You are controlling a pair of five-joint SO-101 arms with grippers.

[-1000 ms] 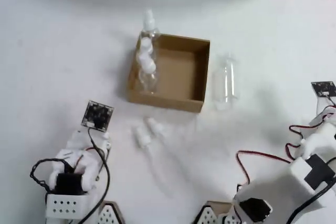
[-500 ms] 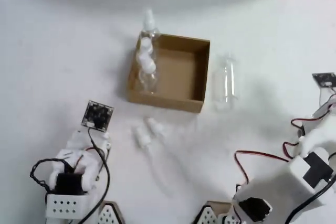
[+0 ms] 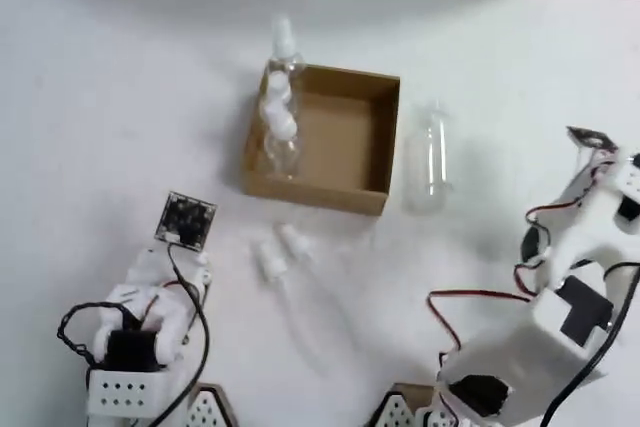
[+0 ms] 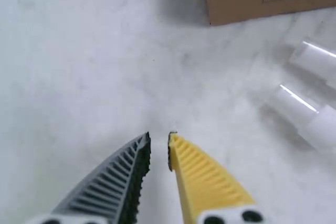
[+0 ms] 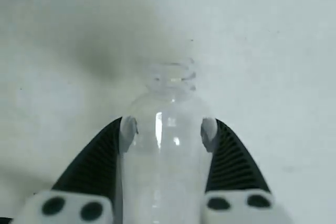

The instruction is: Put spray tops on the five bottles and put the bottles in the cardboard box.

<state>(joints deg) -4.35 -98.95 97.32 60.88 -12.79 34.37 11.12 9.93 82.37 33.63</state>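
Our right gripper (image 5: pixel 168 128) is clamped around a bare bottle (image 5: pixel 166 161), off to the right of the cardboard box (image 3: pixel 318 187). The bottle's open neck points straight away from the fingers. It needs a top, we think. Two loose spray tops (image 3: pixel 296 240) lie just in front of the box, much nearer our left gripper (image 4: pixel 158 142), which is nearly closed and holds nothing. Another bare bottle (image 3: pixel 428 162) lies just beside the box's right wall. Topped bottles (image 3: pixel 280 122) stand inside along the box's left wall. The white table (image 3: pixel 120 77) stretches wide around the box.
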